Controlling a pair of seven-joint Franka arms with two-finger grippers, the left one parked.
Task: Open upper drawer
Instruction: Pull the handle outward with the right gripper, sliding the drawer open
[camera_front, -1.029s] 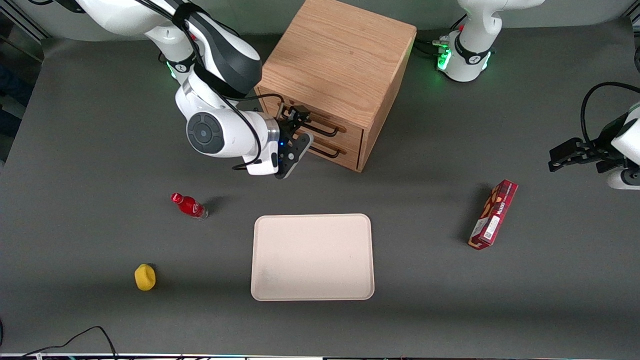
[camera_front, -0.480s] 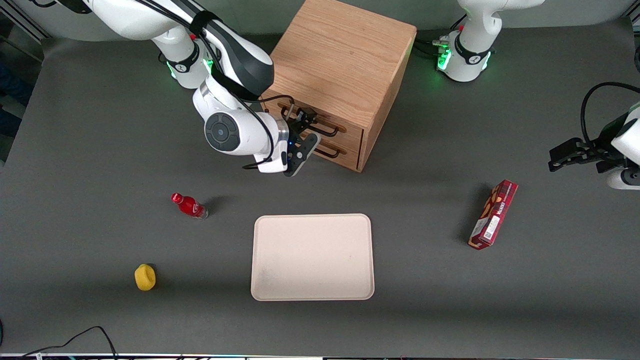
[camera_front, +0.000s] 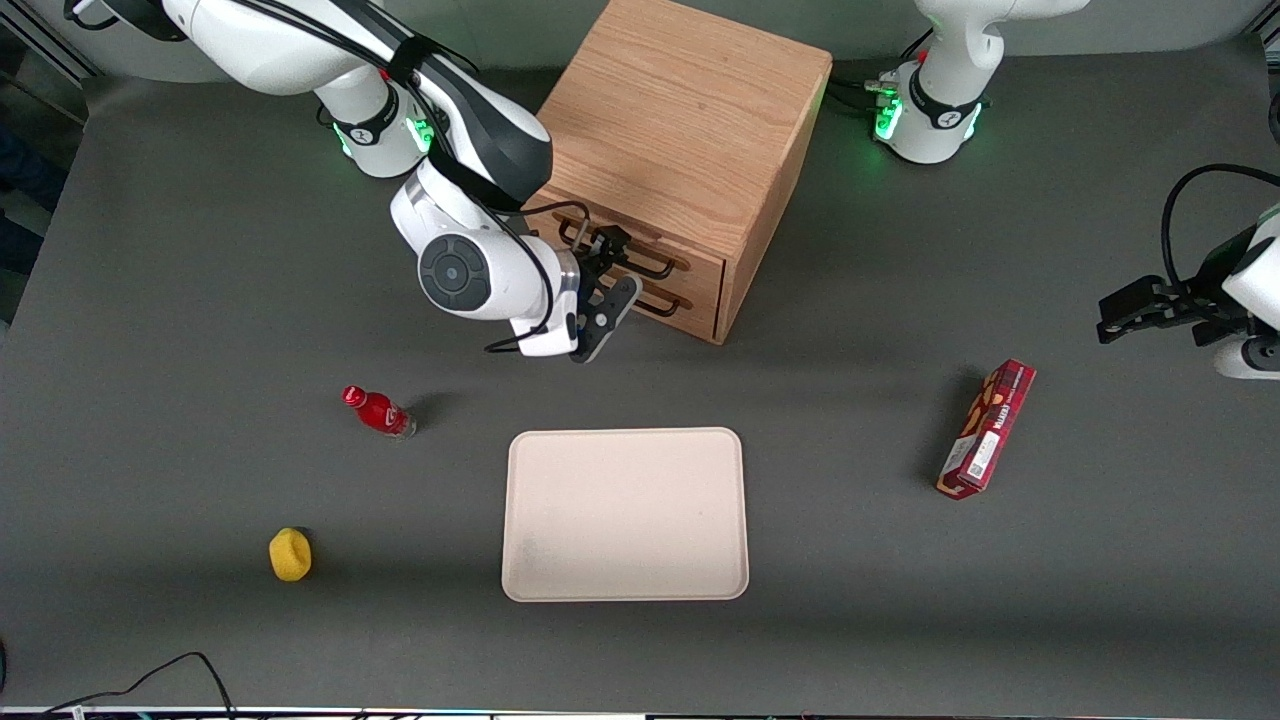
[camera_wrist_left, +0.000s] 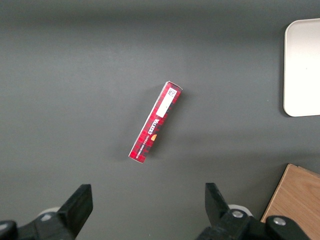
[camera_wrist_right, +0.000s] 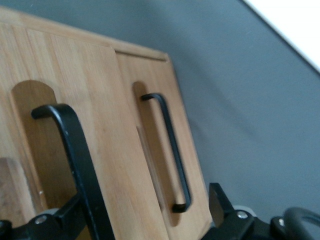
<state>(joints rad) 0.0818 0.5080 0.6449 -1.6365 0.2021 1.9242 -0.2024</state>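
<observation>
The light oak cabinet (camera_front: 680, 110) stands at the back of the table with its two drawer fronts facing the front camera. The upper drawer (camera_front: 703, 262) looks shut; its black bar handle (camera_front: 655, 265) runs across the front. My gripper (camera_front: 624, 266) is open right in front of the drawers. In the right wrist view the upper drawer's handle (camera_wrist_right: 75, 150) lies just inside one finger (camera_wrist_right: 57, 220). The lower drawer's handle (camera_wrist_right: 172, 150) also lies between the fingers. One finger is hooked behind the upper drawer's handle.
A cream tray (camera_front: 625, 515) lies nearer the front camera than the cabinet. A small red bottle (camera_front: 378, 411) and a yellow lump (camera_front: 290, 554) lie toward the working arm's end. A red box (camera_front: 987, 428) lies toward the parked arm's end and shows in the left wrist view (camera_wrist_left: 156, 122).
My arm has moved down a little, keeping the open gripper at the drawer fronts. The drawers and the other things have not moved.
</observation>
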